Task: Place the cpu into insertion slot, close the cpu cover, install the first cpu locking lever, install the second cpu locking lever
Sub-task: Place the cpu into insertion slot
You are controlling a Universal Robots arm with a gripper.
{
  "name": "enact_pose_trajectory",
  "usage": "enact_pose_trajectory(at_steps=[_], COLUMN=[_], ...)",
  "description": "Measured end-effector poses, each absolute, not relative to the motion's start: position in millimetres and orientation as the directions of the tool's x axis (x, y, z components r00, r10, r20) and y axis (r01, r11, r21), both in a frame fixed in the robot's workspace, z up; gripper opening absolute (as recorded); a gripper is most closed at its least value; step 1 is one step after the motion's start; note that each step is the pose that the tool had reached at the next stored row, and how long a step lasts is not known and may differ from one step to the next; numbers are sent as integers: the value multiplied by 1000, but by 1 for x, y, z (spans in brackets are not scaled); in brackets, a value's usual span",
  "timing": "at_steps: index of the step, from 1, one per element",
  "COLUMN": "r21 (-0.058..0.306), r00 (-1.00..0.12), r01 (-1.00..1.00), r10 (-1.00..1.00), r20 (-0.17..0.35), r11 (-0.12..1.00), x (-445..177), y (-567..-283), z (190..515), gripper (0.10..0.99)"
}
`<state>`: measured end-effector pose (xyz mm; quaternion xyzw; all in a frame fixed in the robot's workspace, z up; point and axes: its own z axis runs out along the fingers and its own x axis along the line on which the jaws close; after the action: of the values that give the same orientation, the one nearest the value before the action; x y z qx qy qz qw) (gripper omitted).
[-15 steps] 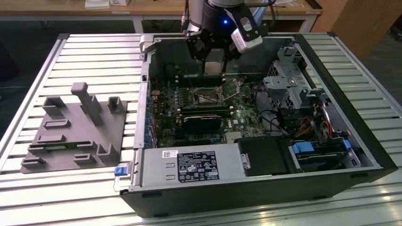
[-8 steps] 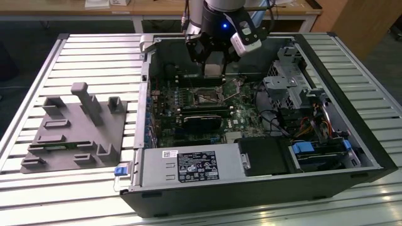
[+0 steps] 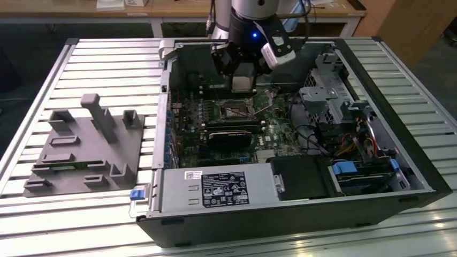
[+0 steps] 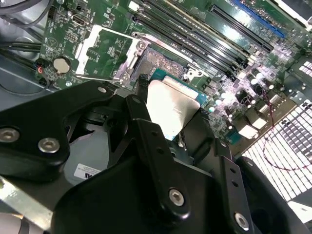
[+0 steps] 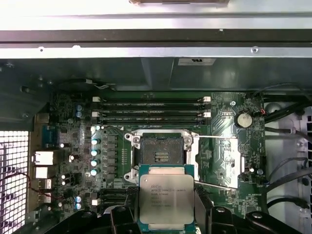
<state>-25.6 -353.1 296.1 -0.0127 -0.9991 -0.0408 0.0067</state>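
Note:
My gripper (image 3: pixel 243 80) hangs inside the open computer case, shut on the cpu (image 5: pixel 165 199), a flat square chip with a dull silver top. In the first wrist view the black fingers (image 5: pixel 126 215) press on two opposite edges of the chip. The insertion slot (image 5: pixel 159 155), a dark square socket with a silver rim, lies open on the green board a short way under and beside the chip. The cpu cover (image 5: pixel 220 161), a thin silver frame, is flipped open beside the socket. The second wrist view has the cpu (image 4: pixel 170 105) above the insertion slot (image 4: pixel 163 61) and the cpu cover (image 4: pixel 105 53).
Long black memory slots (image 5: pixel 151 109) run beside the socket. A silver power supply (image 3: pixel 214 188) and drive cage (image 3: pixel 328 101) fill the case's near and right side in the exterior view. A grey fixture (image 3: pixel 78 144) stands on the slatted table at that view's left.

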Motion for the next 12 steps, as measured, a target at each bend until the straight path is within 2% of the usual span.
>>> enact_pose_trajectory(at_steps=[12], r21=[79], r00=[-1000], r01=[26], r10=[25], r20=[14], r11=[997], x=[-26], y=[-351], z=[274], gripper=[537])
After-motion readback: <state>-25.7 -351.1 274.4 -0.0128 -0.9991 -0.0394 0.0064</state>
